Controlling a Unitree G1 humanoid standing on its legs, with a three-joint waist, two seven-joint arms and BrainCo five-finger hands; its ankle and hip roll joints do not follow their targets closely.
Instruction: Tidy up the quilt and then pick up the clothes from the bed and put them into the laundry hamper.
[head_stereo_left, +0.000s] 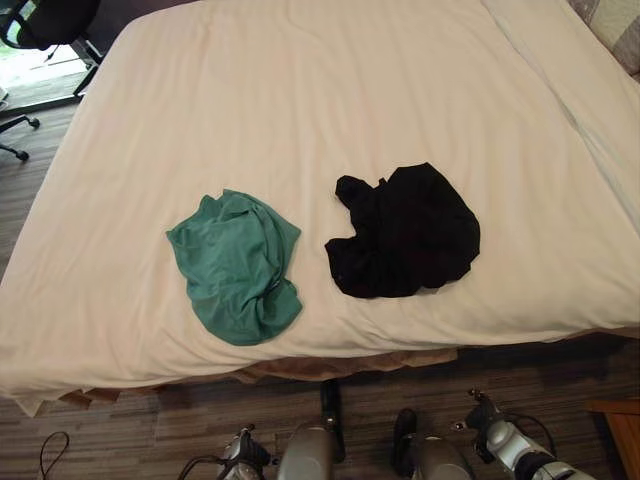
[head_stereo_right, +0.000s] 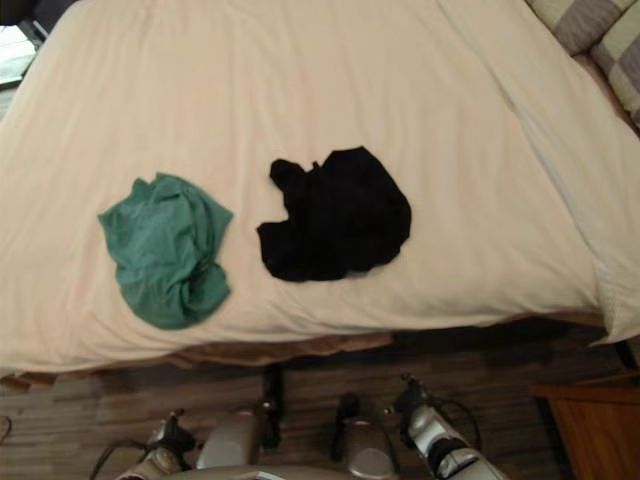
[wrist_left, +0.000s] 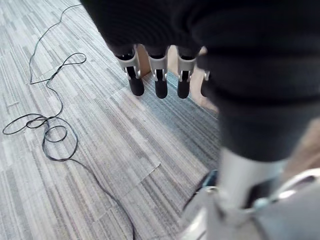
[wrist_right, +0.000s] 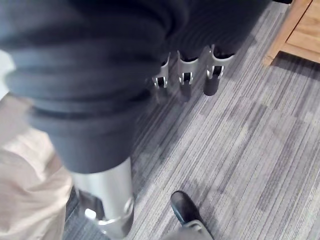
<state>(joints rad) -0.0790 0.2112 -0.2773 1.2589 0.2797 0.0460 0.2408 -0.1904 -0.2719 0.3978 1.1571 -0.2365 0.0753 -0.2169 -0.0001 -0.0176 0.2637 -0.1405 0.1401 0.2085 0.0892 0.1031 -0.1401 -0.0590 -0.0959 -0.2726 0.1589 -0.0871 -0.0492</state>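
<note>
A cream quilt (head_stereo_left: 300, 90) lies spread flat over the bed. On its near part lie two crumpled garments: a green one (head_stereo_left: 237, 265) to the left and a black one (head_stereo_left: 405, 232) to the right, a small gap apart. My left hand (wrist_left: 160, 75) hangs beside the bed with straight fingers over the wood-pattern floor, holding nothing. My right hand (wrist_right: 185, 75) hangs the same way on the other side, its fingers straight and empty. Both hands are low, below the bed's near edge and away from the garments.
A black office chair (head_stereo_left: 40, 25) stands past the bed's far left corner. Pillows (head_stereo_right: 590, 30) lie at the far right. A brown wooden piece of furniture (head_stereo_right: 590, 420) stands on the floor at the near right, close to my right hand.
</note>
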